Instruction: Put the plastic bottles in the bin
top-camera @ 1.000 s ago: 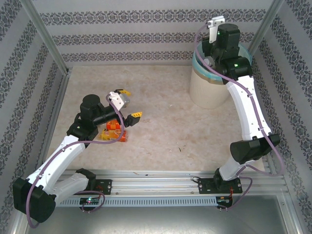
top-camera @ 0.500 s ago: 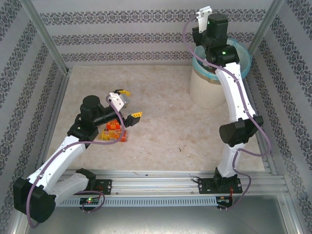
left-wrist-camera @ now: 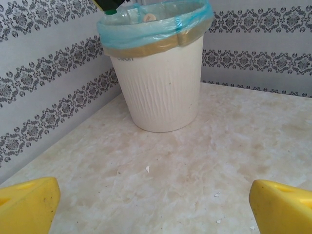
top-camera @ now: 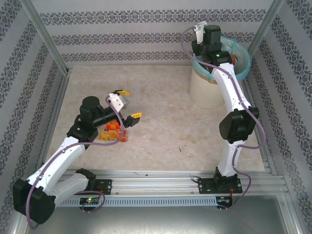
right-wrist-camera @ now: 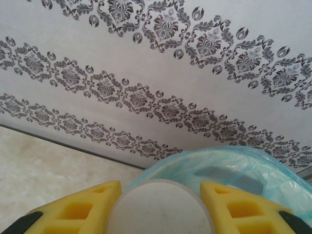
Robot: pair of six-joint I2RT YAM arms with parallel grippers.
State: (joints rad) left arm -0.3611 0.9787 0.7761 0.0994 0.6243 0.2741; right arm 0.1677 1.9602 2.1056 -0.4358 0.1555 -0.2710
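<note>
Beige marbled tabletop (top-camera: 161, 131) — damask-striped walls (top-camera: 146, 29) on three sides.

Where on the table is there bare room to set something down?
Free: the middle of the table between the bottles and the bin, and the far left corner. Crowded: around the bottles by the left gripper.

No word, brand or number can be read. The bin (left-wrist-camera: 161, 92) carries a small dark mark (left-wrist-camera: 131, 58) on its wall, just under the folded edge of its blue liner (left-wrist-camera: 146, 29). The mark is a short printed word, too blurred and half hidden to read in full. In the top view, the plastic bottles (top-camera: 114, 132) lying well to the left of the bin show orange labels, but these are too small for any print to be made out.
</note>
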